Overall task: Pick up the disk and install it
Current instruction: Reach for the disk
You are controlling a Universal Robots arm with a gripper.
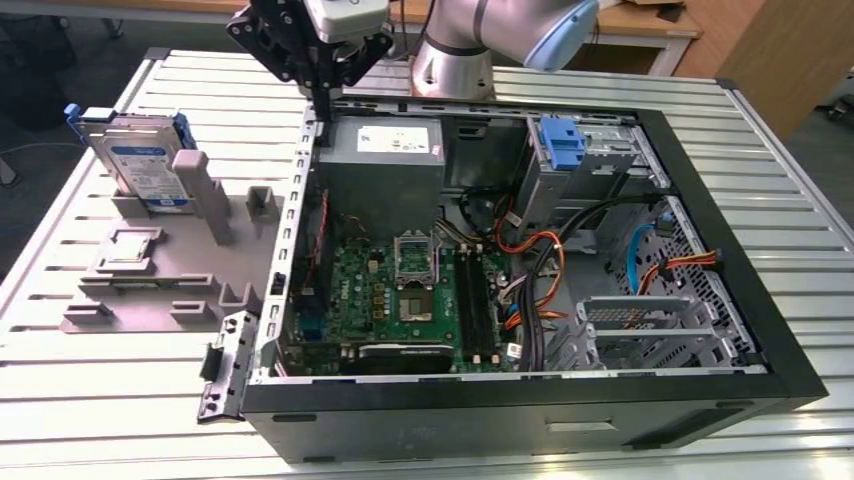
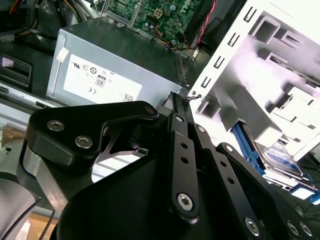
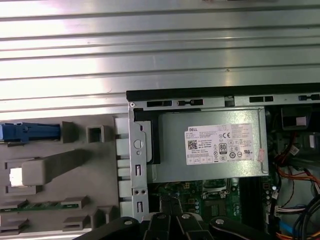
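Gripper (image 1: pixel 324 112) held above wall of open computer case (image 1: pixel 534 400), beside power supply (image 1: pixel 387 150). Fingers seemingly pressed together, nothing pinched. Disk (image 1: pixel 138 160) stood upright in grey fixture (image 1: pixel 160 300), at exterior view's left of case, well apart from gripper.

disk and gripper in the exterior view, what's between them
Exterior view: bare slatted table between gripper and disk, plus the grey fixture's upright post beside the disk.
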